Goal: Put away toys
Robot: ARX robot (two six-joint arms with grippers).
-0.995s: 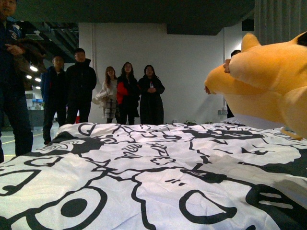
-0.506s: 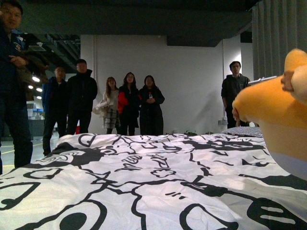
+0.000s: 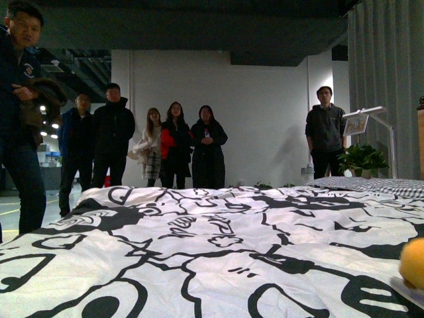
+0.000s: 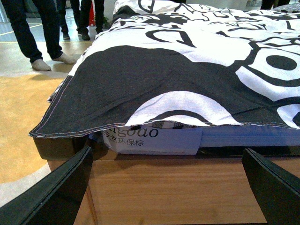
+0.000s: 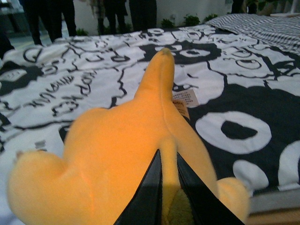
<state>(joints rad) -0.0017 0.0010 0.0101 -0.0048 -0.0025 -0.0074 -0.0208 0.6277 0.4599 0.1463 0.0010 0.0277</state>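
Clearly the right gripper (image 5: 168,158) pinches a fold of the plush toy (image 5: 117,154) above the duvet (image 5: 234,93); the left gripper (image 4: 166,154) gapes wide, facing the duvet's edge.

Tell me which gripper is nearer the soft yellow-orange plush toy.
Right. The right gripper pinches a fold of the plush toy over the black-and-white bedspread. The left gripper hangs open by the wooden bed frame, no plush in its view.
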